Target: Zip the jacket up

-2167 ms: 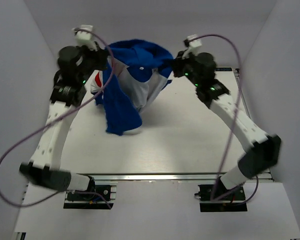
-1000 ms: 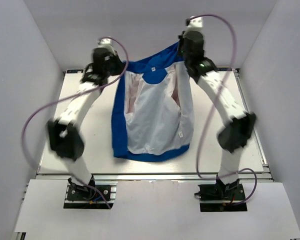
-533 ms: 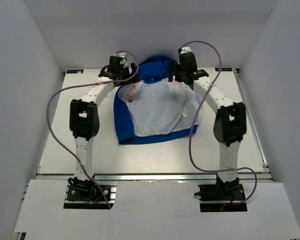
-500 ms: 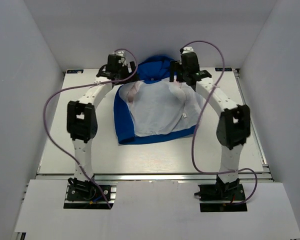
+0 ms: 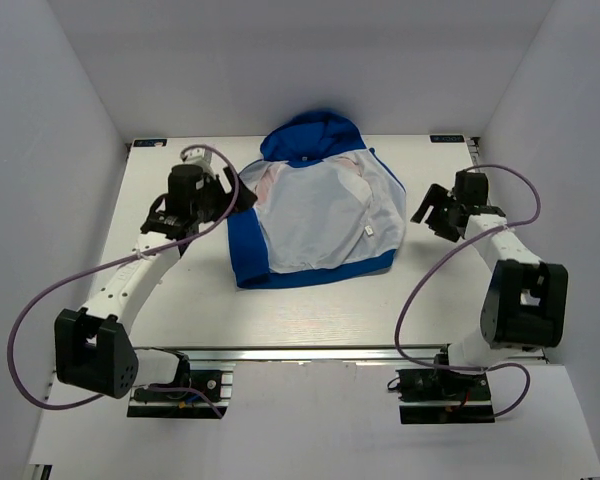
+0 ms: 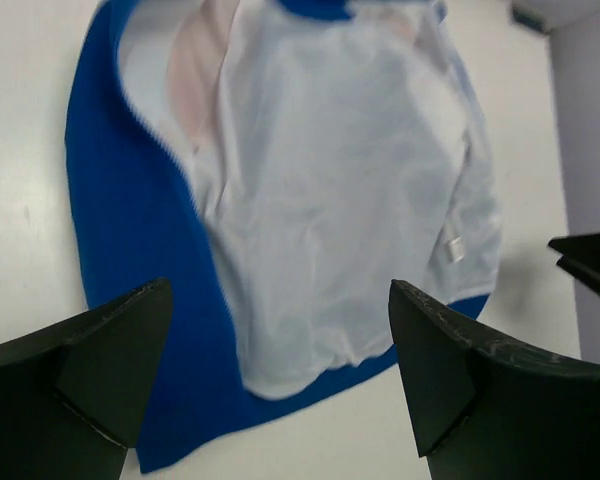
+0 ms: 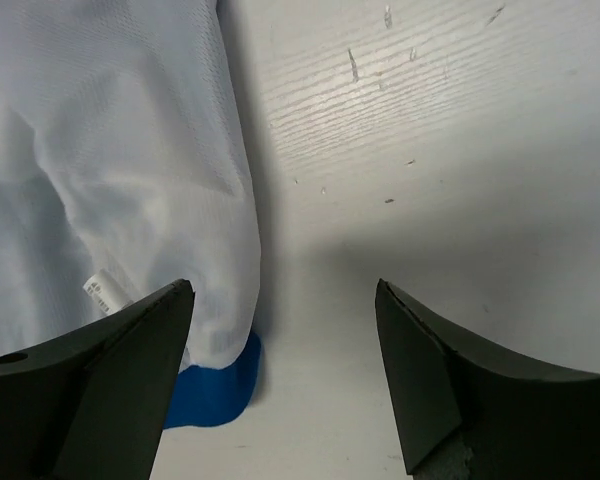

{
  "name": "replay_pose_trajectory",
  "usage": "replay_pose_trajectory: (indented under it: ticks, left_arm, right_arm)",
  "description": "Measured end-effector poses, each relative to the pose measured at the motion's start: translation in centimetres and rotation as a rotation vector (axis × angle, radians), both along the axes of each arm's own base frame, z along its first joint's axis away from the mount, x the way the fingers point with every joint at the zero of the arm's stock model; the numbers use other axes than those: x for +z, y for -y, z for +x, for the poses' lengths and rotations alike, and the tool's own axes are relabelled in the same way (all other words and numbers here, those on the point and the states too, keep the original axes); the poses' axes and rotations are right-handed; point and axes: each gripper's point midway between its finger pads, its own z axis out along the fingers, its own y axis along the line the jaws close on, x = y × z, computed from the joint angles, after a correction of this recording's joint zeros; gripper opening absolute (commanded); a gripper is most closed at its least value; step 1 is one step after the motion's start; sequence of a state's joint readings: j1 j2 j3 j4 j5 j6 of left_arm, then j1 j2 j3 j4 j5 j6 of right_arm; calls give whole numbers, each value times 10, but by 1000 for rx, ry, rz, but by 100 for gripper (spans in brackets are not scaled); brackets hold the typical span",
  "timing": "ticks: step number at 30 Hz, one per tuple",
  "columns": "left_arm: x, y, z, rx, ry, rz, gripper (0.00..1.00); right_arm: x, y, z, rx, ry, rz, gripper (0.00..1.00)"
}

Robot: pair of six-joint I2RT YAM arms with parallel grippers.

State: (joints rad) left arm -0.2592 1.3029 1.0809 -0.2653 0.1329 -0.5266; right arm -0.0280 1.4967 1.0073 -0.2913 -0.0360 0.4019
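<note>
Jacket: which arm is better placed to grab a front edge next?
Left, likely: the left gripper hangs open right at the jacket's blue edge; the right gripper, also open, stands off its side, over mostly bare table.

jacket (image 5: pixel 315 215) sleeves out of sight, likely tucked underneath; tag (image 5: pixel 367 232) too small to read; left wrist view blurry, jacket top cropped.

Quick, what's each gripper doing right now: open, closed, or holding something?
Left gripper: open, holding nothing, jaws spread above the jacket.
Right gripper: open, holding nothing, over the table by the jacket's edge.
</note>
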Motion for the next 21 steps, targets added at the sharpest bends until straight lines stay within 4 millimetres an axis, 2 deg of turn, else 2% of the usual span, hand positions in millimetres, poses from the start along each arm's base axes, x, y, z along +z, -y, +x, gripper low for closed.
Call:
replay_pose_trajectory:
  ticks: [4,8,10,11,12,15,21]
  left_arm:
    - [-65,-5,-29,10,-176,13,98]
    - [-105,-7,-55,3,-293,11,98]
    - [-120,-7,-66,1,-343,8,98]
    - [-125,-7,-70,0,-360,5,98]
    - [-128,-7,-73,-2,-371,1,98]
    - [-131,-6,-76,-6,-381,-9,98]
    - [-126,-2,-72,-17,-356,-23,98]
  right_arm:
    - [-32,-7,7,23,-72,84,72]
    - [-52,-18,22,47,-98,147,66]
    - [-59,-21,33,50,-101,163,55]
    - [-61,-21,38,51,-100,167,47]
    - [-64,-22,41,50,-102,172,23]
    - [-69,-23,47,53,-102,179,0]
    - [-64,-26,48,76,-90,181,0]
